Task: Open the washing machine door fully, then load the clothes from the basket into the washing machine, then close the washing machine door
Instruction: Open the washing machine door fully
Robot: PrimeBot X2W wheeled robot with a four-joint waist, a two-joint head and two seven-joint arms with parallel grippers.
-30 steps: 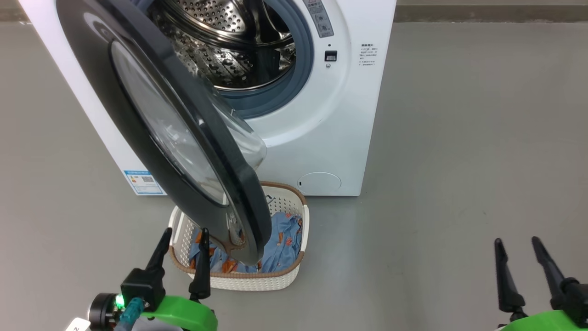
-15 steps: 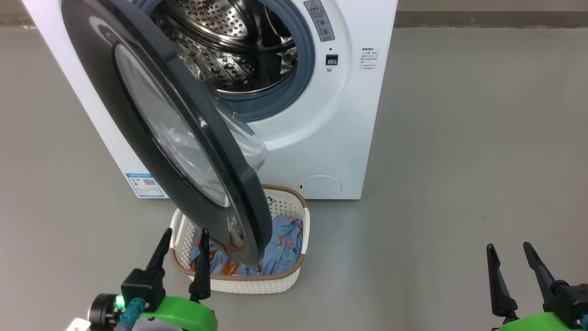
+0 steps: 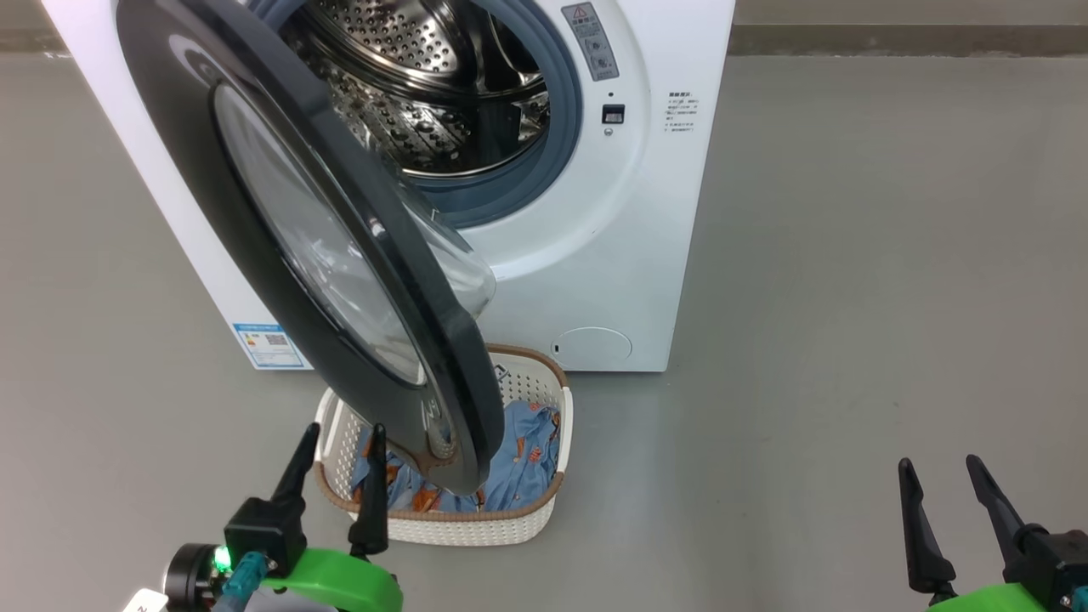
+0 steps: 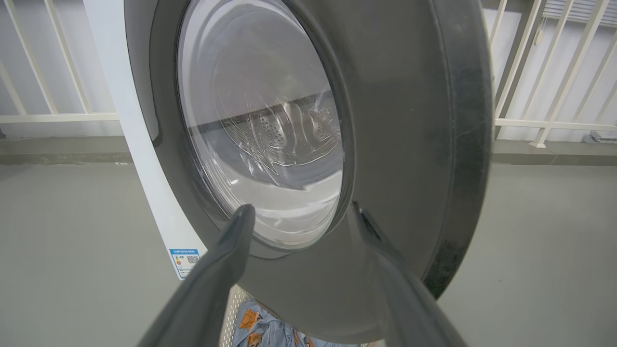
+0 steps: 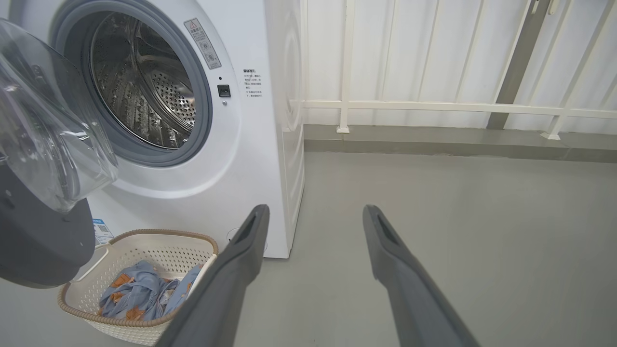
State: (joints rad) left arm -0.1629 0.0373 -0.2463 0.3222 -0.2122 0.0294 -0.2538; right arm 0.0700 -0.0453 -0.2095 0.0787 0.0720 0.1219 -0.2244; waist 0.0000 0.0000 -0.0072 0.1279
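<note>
— Left pincer (image 3: 343, 427) first: fingers spread wide, nothing between them. Same for the right pincer (image 3: 938, 461): wide apart, gripping nothing.

— Ground under them?

— Smooth grey floor (image 3: 850, 255), bare beneath the right pincer. Further ahead of that pincer, a low dark kerb (image 5: 434, 144), then a white railing (image 5: 434, 106) against a pale panelled wall.

— And the washing machine door (image 3: 280, 212)?

— Straight ahead of the left pincer, close to its tips. Swung partway out from the washing machine (image 3: 612, 255), black rim and glass bowl looming large in the left wrist view. Touching the fingers or not: cannot tell.

— Where does the basket (image 3: 476, 531) sit?

— On the floor against the machine's front, just past the left pincer's tips and slightly to their right, partly under the door's lower rim. Ahead and to the left of the right pincer, well apart from it.

— Contents?

— Holds the clothes (image 3: 518, 459), light blue with orange-brown figures, bunched low inside.

— Anything beyond the door?

— Steel drum (image 3: 425, 85), perforated, ringed in grey-blue rubber, up and ahead of both pincers. Blue sticker (image 3: 268, 344) low on the machine's front, ahead of the left pincer.
</note>
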